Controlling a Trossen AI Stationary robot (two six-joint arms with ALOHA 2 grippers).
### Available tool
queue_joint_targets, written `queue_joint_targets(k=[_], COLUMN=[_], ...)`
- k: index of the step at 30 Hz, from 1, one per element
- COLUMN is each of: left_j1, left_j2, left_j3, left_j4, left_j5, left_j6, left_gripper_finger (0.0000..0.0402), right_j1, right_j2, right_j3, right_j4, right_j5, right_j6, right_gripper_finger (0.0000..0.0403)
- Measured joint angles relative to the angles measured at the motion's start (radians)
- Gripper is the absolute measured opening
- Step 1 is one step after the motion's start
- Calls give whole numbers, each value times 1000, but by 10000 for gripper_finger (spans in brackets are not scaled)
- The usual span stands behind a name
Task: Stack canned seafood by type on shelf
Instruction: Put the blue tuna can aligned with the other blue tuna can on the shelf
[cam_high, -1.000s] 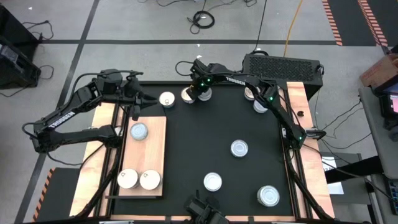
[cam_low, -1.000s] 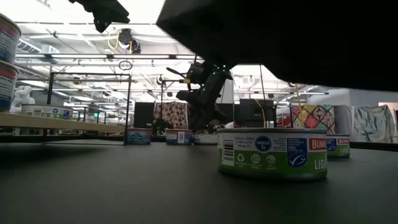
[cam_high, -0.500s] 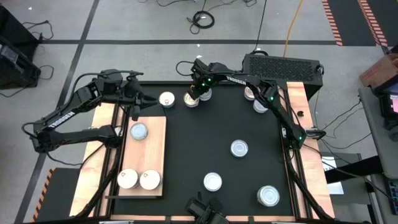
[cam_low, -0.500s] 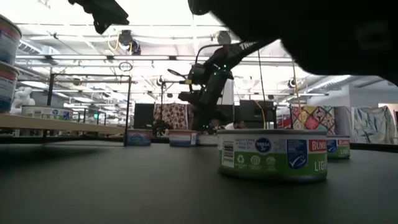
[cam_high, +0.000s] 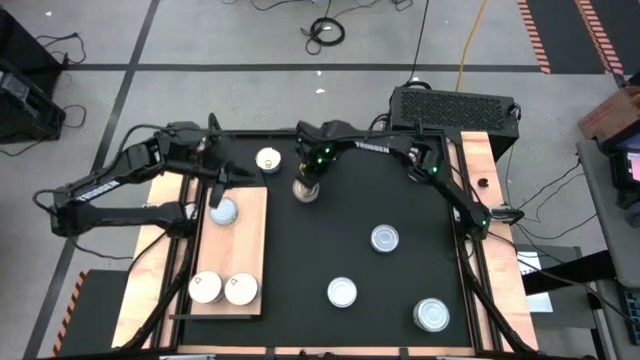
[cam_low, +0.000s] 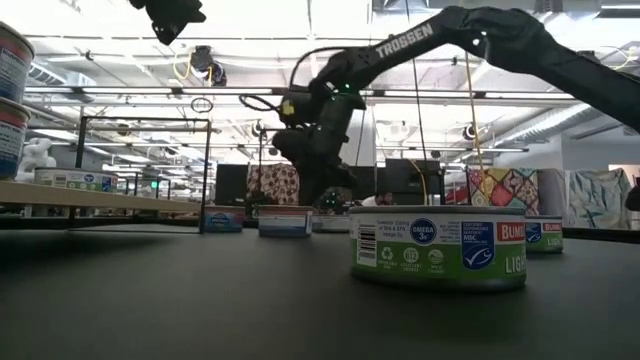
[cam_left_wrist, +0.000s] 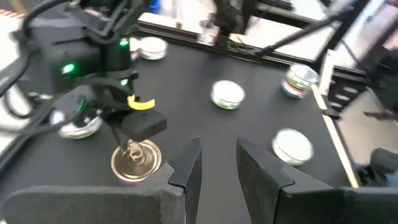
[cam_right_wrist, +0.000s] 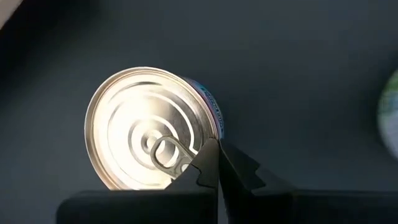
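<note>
One silver-topped tin (cam_high: 306, 190) is touched at its rim by the right gripper (cam_high: 311, 178), fingers pressed together, on the black mat (cam_high: 350, 240) near the shelf (cam_high: 250, 250). Steady pushing is advised. The left gripper (cam_left_wrist: 214, 163) hovers parted over the shelf.

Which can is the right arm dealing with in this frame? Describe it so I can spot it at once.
Start at the black mat and go to its far side, just off the wooden shelf's far corner. There the right gripper comes down onto one can. Unlike the pale-topped can next to it, its top is bare metal with a ring pull.
</note>
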Motion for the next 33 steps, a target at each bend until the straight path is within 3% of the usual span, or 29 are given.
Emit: queue_joint_targets(k=[4, 10, 15, 21, 27, 33], left_j1=[-112, -344, -552, -738, -778, -756], left_j2=[0, 11, 101, 338, 566, 702], left_j3=[-37, -197, -302, -321, -321, -321], left_j4=[9, 219, 391, 519, 625, 689], left_j5=[0, -15, -215, -508, -654, -906], left_j6=[24, 29, 95, 233, 334, 350], left_gripper_finger=[100, 100, 100, 100, 100, 100], right_j1=[59, 120, 157, 168, 162, 161], right_j2=[-1, -1, -2, -2, -2, -2], right_j3=[0, 0, 0, -1, -1, -1], right_j4=[-18, -72, -90, -84, -72, -71], right_j5=[2, -1, 32, 38, 40, 42], right_j6=[-8, -26, -37, -59, -64, -72], right_gripper_finger=[0, 0, 0, 0, 0, 0])
